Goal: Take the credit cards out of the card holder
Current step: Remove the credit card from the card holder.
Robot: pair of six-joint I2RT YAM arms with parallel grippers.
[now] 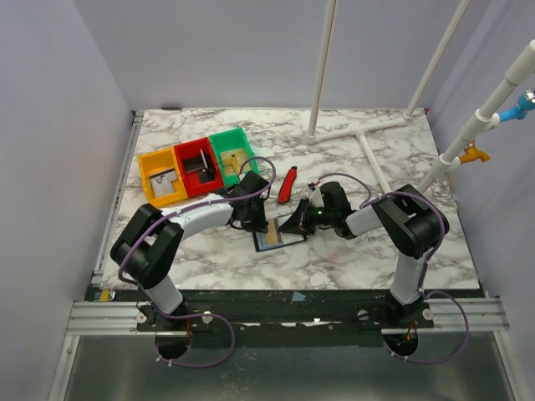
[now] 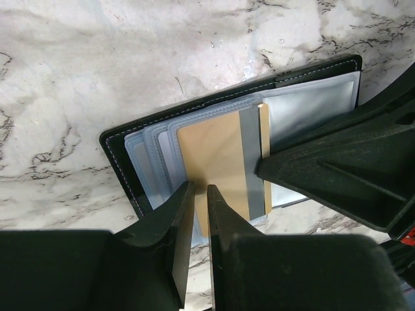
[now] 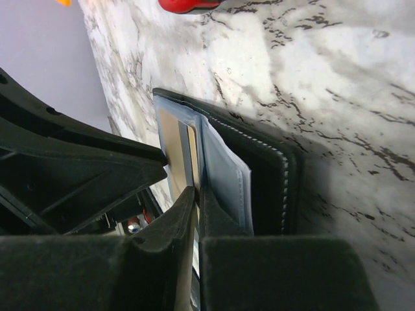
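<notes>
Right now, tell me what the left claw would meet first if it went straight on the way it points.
The credit card: the left claw pinches its near edge. Pushed straight on, it would likely press that card and the card holder down against the table.

You have a white marble table. On it sit an orange bin, a red bin and a green bin in a row, plus a red tool, white pipes and the open black card holder.

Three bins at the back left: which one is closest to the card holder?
The green bin, rightmost of the row; the red bin and orange bin sit farther left of the card holder.
</notes>
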